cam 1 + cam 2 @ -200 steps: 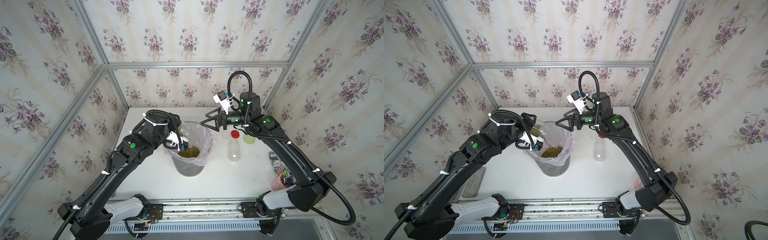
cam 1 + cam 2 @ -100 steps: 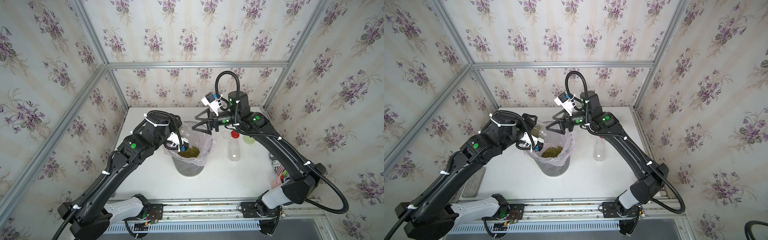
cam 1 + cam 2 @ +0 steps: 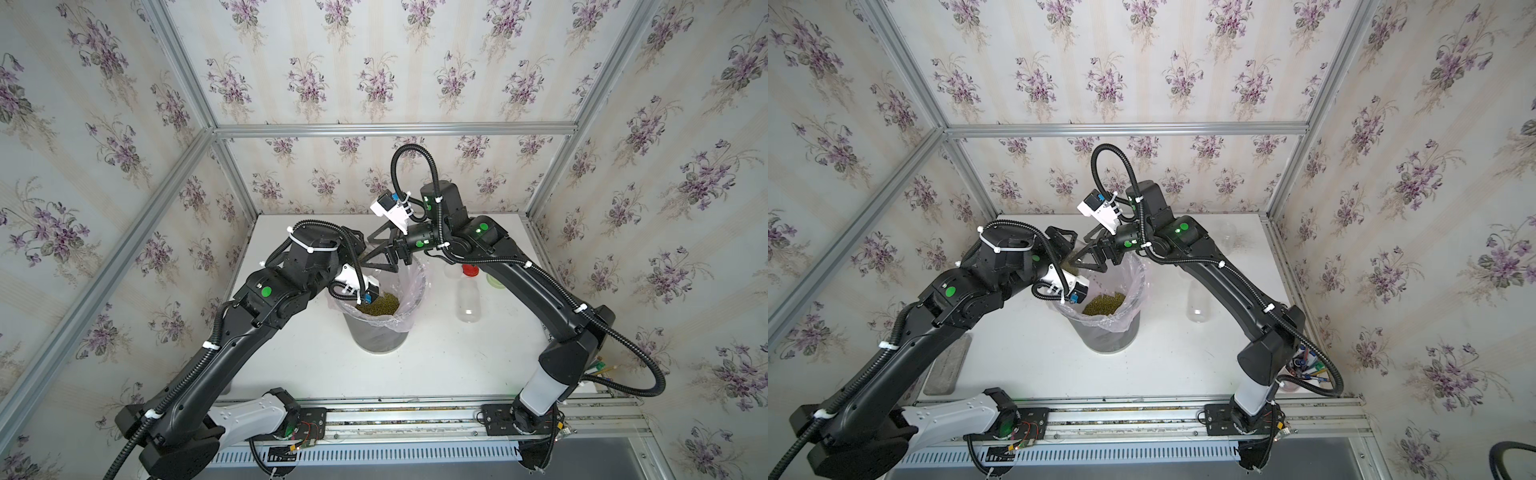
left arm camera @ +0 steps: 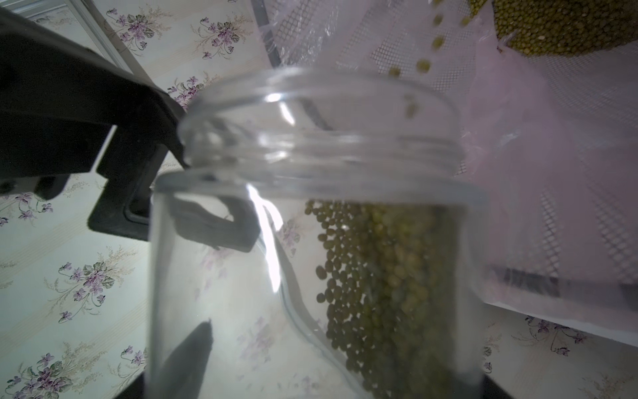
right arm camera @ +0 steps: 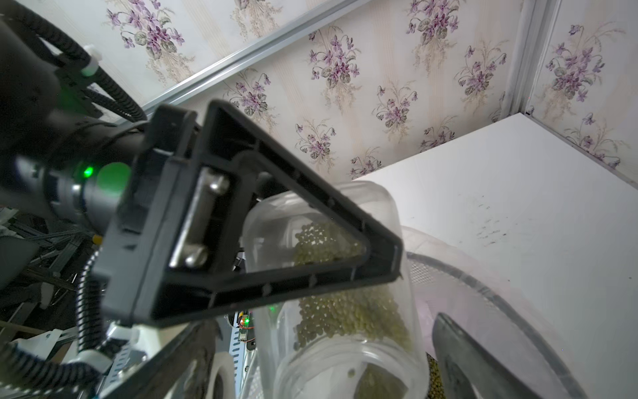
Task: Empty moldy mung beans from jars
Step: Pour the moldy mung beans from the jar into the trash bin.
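Largely hidden behind its wrist at centre frame, the left gripper [image 3: 1068, 251] clamps a tilted jar [image 4: 310, 241] over the bin [image 3: 376, 336], mung beans [image 4: 386, 283] spilling; the right gripper [image 5: 421, 297], spread wide, flanks it, contact unclear.

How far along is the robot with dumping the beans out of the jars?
Done: an empty jar sits on the table, and a pile of beans lies in the bin. In hand: the left pincer tips a second jar over the bin; beans are spilling out, many remain inside. Left: finishing this pour. No other full jar shows.
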